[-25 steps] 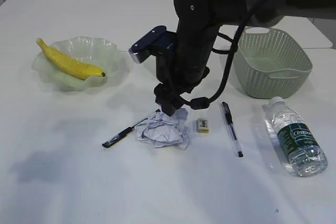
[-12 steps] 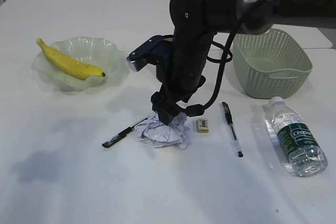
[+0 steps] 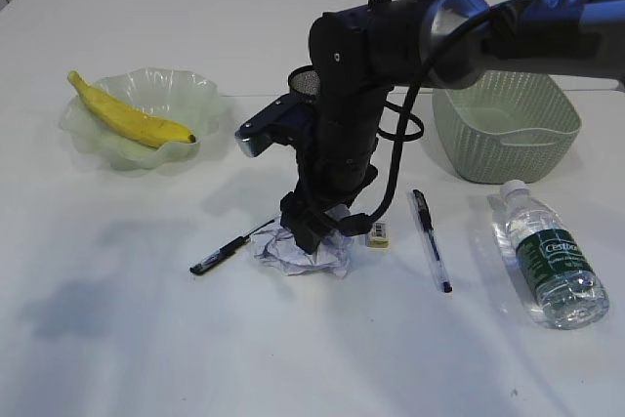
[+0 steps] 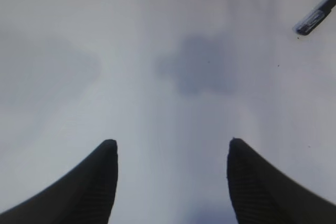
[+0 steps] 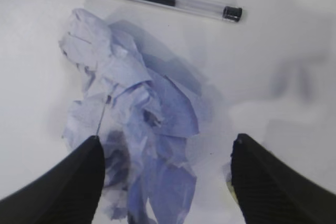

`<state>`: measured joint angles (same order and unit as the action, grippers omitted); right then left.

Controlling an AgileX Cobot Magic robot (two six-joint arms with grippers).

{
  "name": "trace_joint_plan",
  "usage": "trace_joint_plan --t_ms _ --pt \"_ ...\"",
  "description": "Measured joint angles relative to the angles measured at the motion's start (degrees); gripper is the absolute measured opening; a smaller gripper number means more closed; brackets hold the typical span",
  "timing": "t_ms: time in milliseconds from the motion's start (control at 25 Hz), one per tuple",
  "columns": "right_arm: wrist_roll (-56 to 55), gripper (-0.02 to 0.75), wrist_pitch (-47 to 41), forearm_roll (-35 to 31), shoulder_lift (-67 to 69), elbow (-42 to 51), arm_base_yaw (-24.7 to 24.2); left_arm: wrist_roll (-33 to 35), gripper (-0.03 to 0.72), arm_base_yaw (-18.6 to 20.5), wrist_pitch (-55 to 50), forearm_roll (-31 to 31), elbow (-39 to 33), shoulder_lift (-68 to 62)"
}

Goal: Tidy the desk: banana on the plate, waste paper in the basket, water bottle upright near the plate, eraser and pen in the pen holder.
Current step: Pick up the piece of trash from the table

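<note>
- Straddling the waste paper point(image 5: 134, 129), the right gripper point(image 5: 165, 177) has its jaws spread wide, one on each side of the crumpled ball near the centre of the exterior view; nothing is held.
- The left gripper point(image 4: 170, 182) hangs with its jaws spread over bare table, empty.
- Risks: closing off-centre could pinch only a loose flap so the ball unravels or drops before reaching the basket point(image 3: 508, 119) at upper right; the jaws might also nudge the eraser point(image 3: 377, 232) just beside the paper, or the nearby black pen point(image 3: 227, 251).
- Count: two pens (the second pen point(image 3: 430, 239) right of centre), one eraser, one paper ball, one water bottle point(image 3: 549, 256) lying at lower right, one banana point(image 3: 127, 114) already on the plate point(image 3: 200, 104) at upper left, one basket.
</note>
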<state>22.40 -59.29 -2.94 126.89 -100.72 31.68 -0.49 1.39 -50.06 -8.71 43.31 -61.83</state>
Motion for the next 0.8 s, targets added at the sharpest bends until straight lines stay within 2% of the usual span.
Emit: trace_joint_plan --t_ms 80,200,440,520,600,800 --pt "0.0 0.531 0.0 -0.1 0.0 0.0 0.0 0.0 0.459 0.0 0.0 0.0 0.0 0.0" --pt "0.0 0.428 -0.5 -0.1 0.0 0.0 0.0 0.0 0.458 0.0 0.1 0.0 0.0 0.0" --pt "0.0 0.117 -4.6 -1.3 0.0 0.0 0.0 0.0 0.458 0.0 0.5 -0.1 0.0 0.0" --pt "0.0 0.041 -6.2 -2.1 0.0 0.0 0.0 0.0 0.458 0.0 0.8 -0.1 0.0 0.0" --pt "0.0 0.004 -7.0 -2.8 -0.6 0.0 0.0 0.0 0.458 0.0 0.9 -0.1 0.0 0.0" --pt "0.0 -0.008 -9.2 -2.6 -3.9 0.0 0.0 0.0 0.452 0.0 1.0 -0.2 0.0 0.0"
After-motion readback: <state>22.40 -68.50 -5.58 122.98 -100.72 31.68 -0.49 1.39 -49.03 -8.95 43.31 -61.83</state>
